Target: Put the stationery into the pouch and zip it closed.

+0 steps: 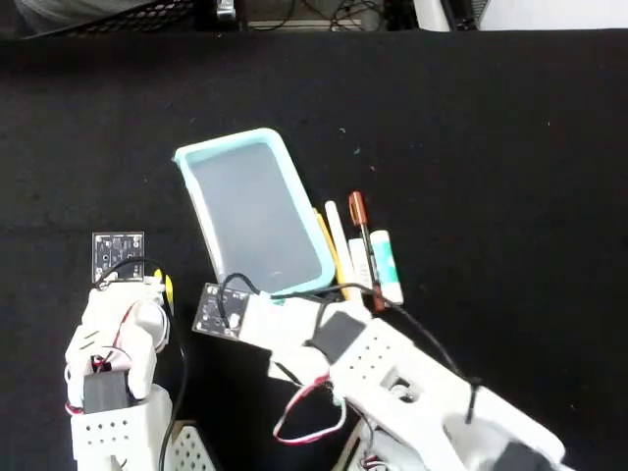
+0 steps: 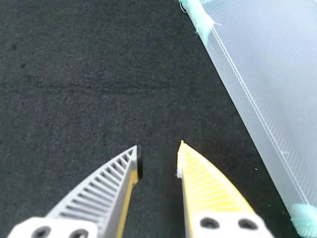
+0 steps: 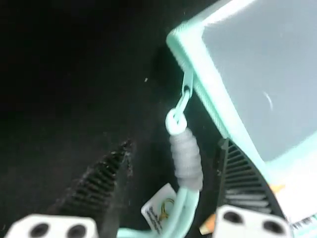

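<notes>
The pouch (image 1: 257,210) is clear plastic with a teal border and lies flat mid-table; its mesh side shows in the left wrist view (image 2: 267,74). Just right of it lie a yellow pencil (image 1: 329,247), a white pen (image 1: 337,234), a brown marker (image 1: 360,228) and a white-and-teal stick (image 1: 386,261). My right gripper (image 3: 175,144) is open at the pouch's near corner (image 3: 185,42), with the teal zipper pull (image 3: 184,148) hanging between its fingers, untouched. My left gripper (image 2: 158,148) is open over bare cloth left of the pouch, nothing in it.
The black cloth (image 1: 491,147) covers the whole table. My right arm (image 1: 392,378) lies across the near edge below the stationery. My left arm (image 1: 118,343) stands at the near left. Cables and clutter line the far edge (image 1: 294,15).
</notes>
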`<state>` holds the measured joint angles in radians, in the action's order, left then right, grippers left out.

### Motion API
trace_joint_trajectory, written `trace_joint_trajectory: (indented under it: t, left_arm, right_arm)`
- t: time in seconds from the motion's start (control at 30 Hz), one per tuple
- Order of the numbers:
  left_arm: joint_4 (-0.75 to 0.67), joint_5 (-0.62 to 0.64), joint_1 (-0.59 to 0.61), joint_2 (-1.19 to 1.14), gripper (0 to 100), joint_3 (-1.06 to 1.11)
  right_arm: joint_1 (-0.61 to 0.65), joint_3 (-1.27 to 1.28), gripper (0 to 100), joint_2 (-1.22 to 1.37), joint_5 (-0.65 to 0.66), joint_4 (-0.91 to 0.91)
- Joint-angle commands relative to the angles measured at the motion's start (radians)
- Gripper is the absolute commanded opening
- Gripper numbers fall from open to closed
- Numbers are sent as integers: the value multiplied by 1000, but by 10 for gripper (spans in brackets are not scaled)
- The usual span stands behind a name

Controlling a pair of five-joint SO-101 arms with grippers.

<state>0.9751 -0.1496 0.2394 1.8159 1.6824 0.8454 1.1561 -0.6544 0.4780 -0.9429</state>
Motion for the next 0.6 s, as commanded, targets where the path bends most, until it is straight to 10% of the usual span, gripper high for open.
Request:
trace_joint_trajectory:
  t: [0.0, 0.3, 0.57]
  left_arm:
    - [3, -8, -2, 3, 141, 16]
    - [3, -8, -2, 3, 141, 16]
    - [3, -8, -2, 3, 141, 16]
  right_arm:
    - [-37, -51, 266, 125, -5, 54]
    - [-121, -237, 16, 450, -2, 58]
    - [-127, -269, 12, 452, -9, 25]
